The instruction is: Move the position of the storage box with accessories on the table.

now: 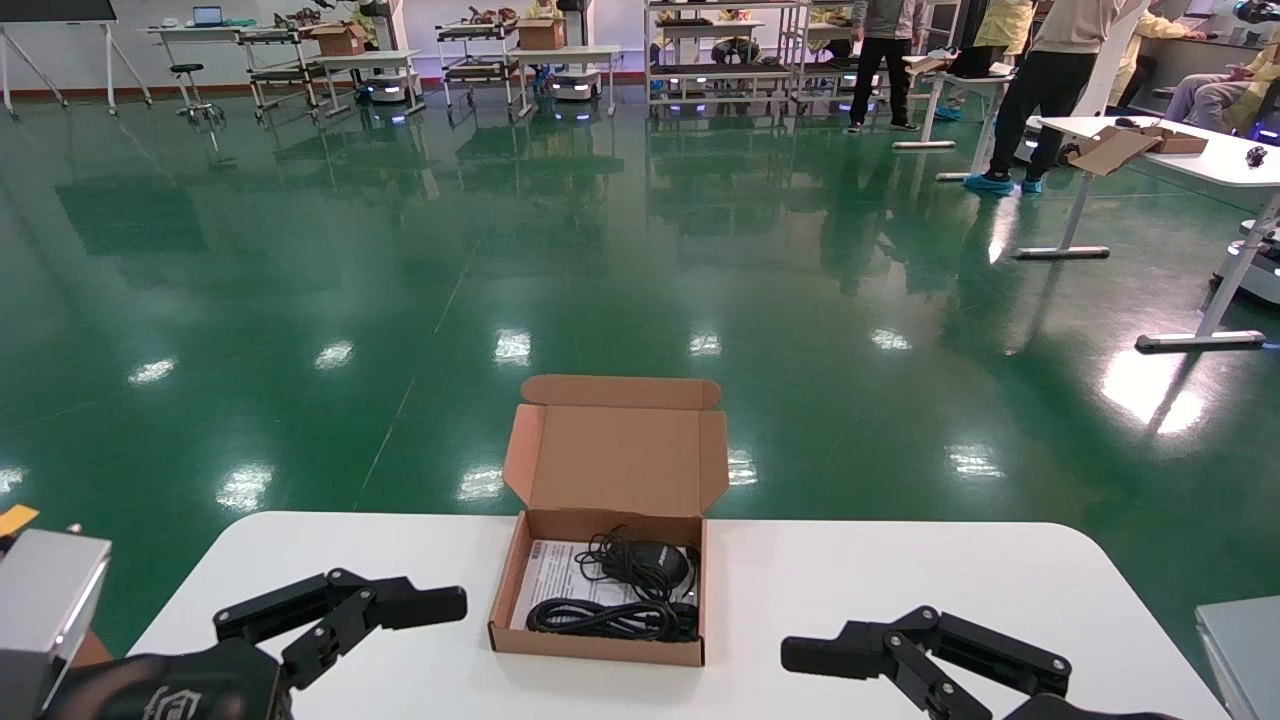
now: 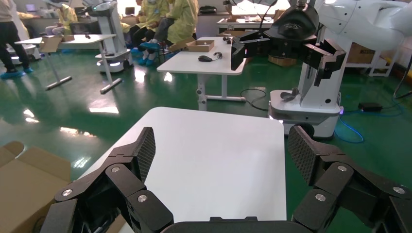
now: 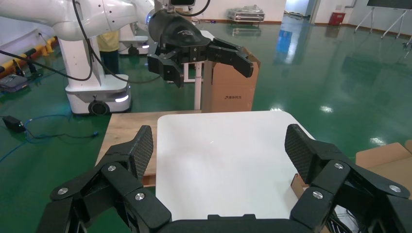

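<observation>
Brown corrugated cardboard makes up the storage box (image 1: pixel 598 610), which sits on the white table (image 1: pixel 850 580) near its far edge, about midway across, with its hinged lid standing open behind it and the side tabs flared out. Inside the storage box lie the accessories (image 1: pixel 620 595): a white printed sheet (image 1: pixel 555 580) flat against the left wall, its lines of print too small to read, a black power adapter (image 1: pixel 645 562) toward the back right, and coiled black cables (image 1: pixel 600 618) along the front. No brand or label can be made out on the storage box itself. To the left of the storage box, the left gripper (image 1: pixel 380 605) hovers well above the table, apart from the cardboard; in the left wrist view its 2 fingers (image 2: pixel 141 153) are spread wide with nothing between them, and a corner of the box's flap shows at the edge. To the right of the storage box, the right gripper (image 1: pixel 850 655) likewise hangs over the table, apart from the box wall; the right wrist view shows its fingers (image 3: pixel 138 150) splayed wide and empty, with the box's corner close beside 1 finger. Beyond the storage box stretches a glossy green floor (image 1: pixel 500 250).
</observation>
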### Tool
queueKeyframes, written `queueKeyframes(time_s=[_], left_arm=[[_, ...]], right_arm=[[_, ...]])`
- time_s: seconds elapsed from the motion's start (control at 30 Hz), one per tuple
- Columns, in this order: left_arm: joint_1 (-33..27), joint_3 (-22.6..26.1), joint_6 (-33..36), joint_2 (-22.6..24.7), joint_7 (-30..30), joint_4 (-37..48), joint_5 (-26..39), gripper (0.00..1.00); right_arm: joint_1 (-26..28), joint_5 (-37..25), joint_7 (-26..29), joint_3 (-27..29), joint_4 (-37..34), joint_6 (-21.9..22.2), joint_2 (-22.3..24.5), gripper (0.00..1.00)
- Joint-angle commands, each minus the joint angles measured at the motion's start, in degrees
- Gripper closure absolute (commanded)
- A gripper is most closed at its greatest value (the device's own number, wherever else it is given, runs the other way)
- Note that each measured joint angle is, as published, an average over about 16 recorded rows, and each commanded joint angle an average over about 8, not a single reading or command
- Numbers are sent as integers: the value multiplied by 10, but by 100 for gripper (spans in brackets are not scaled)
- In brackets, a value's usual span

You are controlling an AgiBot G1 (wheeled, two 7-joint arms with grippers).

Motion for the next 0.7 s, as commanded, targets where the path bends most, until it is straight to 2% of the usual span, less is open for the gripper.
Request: queueKeyframes(time_s=[0.03,0.7], left_arm=[[0,0,0,0,0,0,0,0],[0,0,0,0,0,0,0,0]], right_arm=[[0,0,0,0,0,0,0,0],[5,-8,2,-3,1,2,-1,0]])
